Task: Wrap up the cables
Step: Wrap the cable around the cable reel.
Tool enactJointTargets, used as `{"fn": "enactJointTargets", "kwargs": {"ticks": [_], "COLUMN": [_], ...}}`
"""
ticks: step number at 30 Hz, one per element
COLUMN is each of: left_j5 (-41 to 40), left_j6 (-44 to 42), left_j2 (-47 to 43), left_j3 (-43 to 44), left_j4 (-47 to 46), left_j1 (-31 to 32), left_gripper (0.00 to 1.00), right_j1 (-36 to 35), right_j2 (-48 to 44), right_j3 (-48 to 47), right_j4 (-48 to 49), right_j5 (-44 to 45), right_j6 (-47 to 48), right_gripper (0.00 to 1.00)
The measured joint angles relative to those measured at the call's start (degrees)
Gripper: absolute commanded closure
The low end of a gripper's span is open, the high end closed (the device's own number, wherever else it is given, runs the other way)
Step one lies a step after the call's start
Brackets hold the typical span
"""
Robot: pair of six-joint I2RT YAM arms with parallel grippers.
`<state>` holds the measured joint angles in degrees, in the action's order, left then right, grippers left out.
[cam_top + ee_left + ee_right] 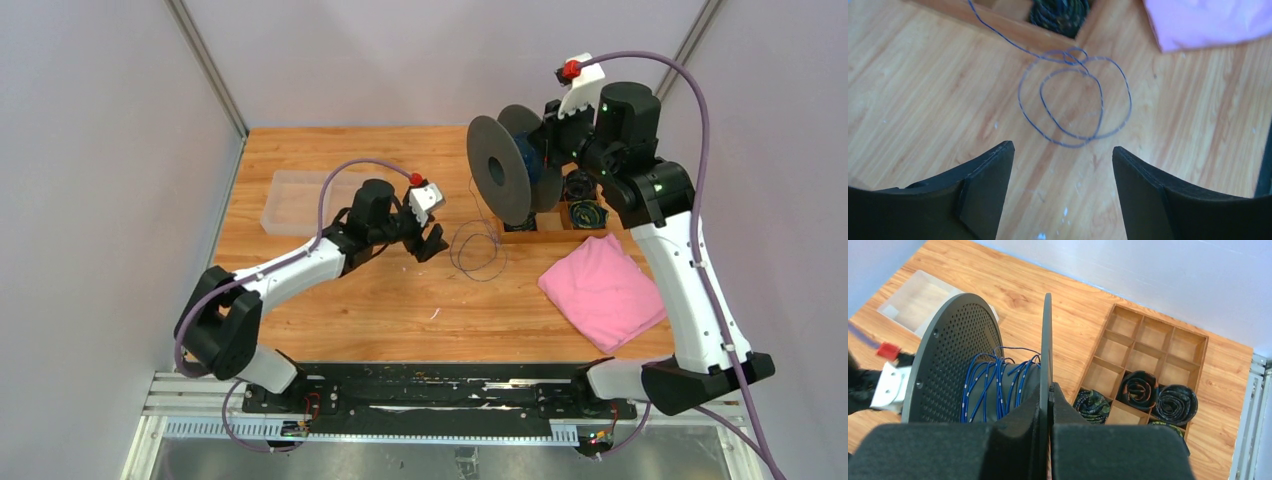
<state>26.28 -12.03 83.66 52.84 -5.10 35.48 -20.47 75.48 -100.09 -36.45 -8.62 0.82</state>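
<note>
while cables [1074, 56] on tabletop [380, 310], walls [100, 150] pale

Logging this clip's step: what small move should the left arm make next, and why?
Probably lower the open left gripper onto the loose cable loops and pinch a strand: the right gripper clamps the spool by one flange, and slack lies on the table.

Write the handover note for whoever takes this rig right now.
Left gripper: open, empty, poised over the table just short of the cable loops.
Right gripper: shut on one flange of the spool, held up near the wooden tray.
Done: several blue turns sit on the spool core.
Left: the rest lies in loose loops on the table, a strand leading up toward the spool. Gather that slack and wind it on.
</note>
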Motion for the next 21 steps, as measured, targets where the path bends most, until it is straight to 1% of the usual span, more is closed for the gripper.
{"fn": "enactJointTargets", "kwargs": {"ticks": [3, 7, 12, 14, 15, 17, 18, 19, 20, 21], "left_j5": [-1.07, -2.16, -1.22, 0.33, 1.01, 2.25, 2.82, 3.26, 4.04, 4.7], "left_j6": [4.15, 9.75, 15.37, 17.66, 18.97, 21.68, 22.82, 23.98, 25.18, 26.4], "left_j2": [3.43, 10.69, 17.59, 20.06, 21.29, 23.93, 25.2, 26.34, 27.71, 29.05], "left_j3": [1.01, 5.68, 11.56, 14.03, 15.21, 18.01, 19.34, 20.55, 22.05, 23.43], "left_j4": [-6.91, -13.09, -17.64, -19.41, -20.31, -21.7, -22.1, -22.51, -22.99, -23.52], "left_j1": [-0.59, -1.68, -3.26, -3.58, -3.61, -3.58, -3.58, -3.58, -3.58, -3.56], "left_gripper": [0.2, 0.16, 0.13, 0.15, 0.18, 0.29, 0.36, 0.46, 0.55, 0.61], "right_j1": [0.0, 0.0, 0.0, -0.02, 0.0, 0.0, -0.02, -0.02, -0.02, -0.02], "right_j2": [-0.79, -1.36, -1.36, -1.36, -1.36, -1.36, -1.36, -1.36, -1.36, -1.36], "right_j3": [-0.98, -1.33, -1.36, -1.36, -1.36, -1.36, -1.36, -1.36, -1.36, -1.36], "right_j4": [-0.68, -2.01, -3.61, -4.13, -4.28, -4.63, -4.7, -4.7, -4.7, -4.7], "right_j5": [-1.53, -4.0, -6.43, -7.02, -7.28, -7.8, -7.93, -7.96, -7.93, -7.89], "right_j6": [-0.48, -1.42, -2.36, -2.71, -2.82, -3.08, -3.21, -3.26, -3.37, -3.45], "right_gripper": [0.99, 0.99, 0.99, 0.99, 0.99, 0.99, 0.99, 0.99, 0.99, 0.99]}}
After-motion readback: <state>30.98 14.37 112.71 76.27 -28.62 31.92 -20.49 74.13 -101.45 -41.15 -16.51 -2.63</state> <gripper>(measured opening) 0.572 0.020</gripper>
